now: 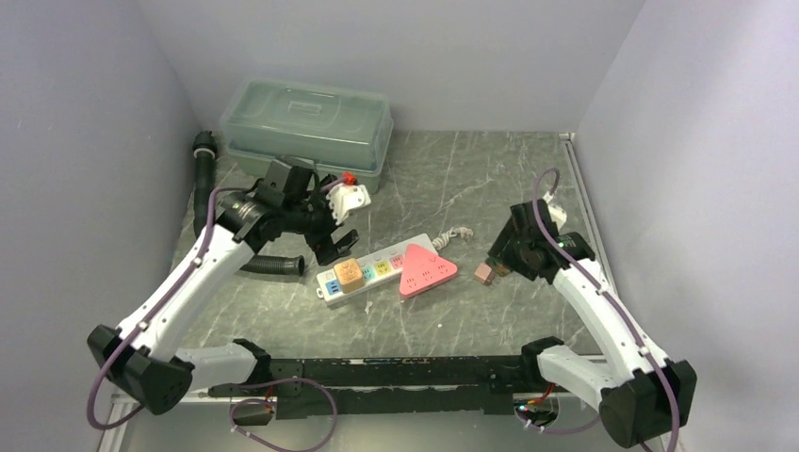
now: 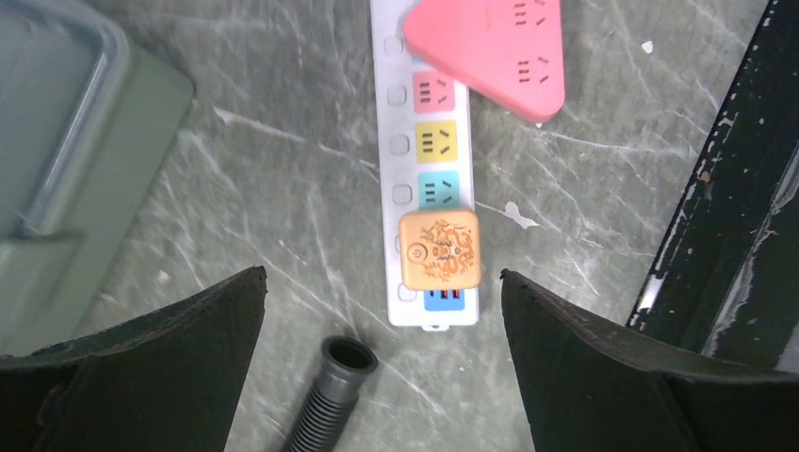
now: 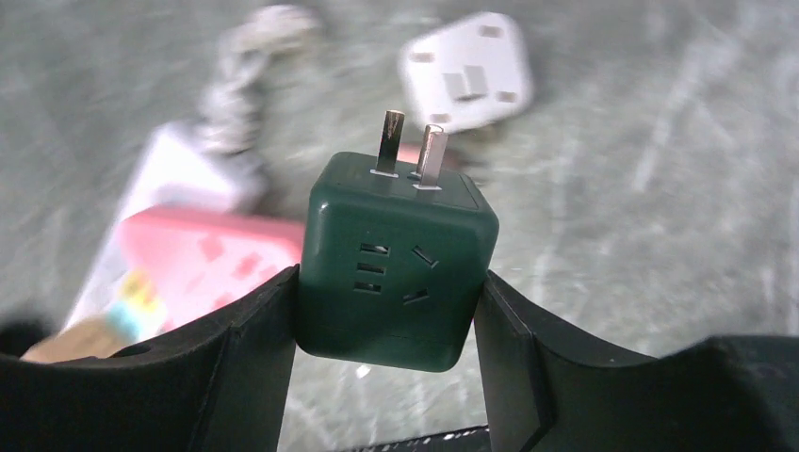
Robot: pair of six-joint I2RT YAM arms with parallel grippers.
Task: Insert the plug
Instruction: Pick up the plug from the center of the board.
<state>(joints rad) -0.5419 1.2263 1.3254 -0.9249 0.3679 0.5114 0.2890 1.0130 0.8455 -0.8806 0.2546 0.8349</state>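
Plug (image 3: 396, 264), prongs outward, is clamped in the right claw (image 3: 386, 282) toward the worktop's (image 1: 490, 188) right edge, well apart from the strip (image 1: 377, 270) at mid-worktop. Pick-up looks done; next, its prongs must meet a free socket (image 2: 436, 143). Left claw (image 2: 382, 274) hangs wide over the strip's orange cube (image 2: 439, 248). Grey marbled surface, plain walls (image 1: 424, 56).
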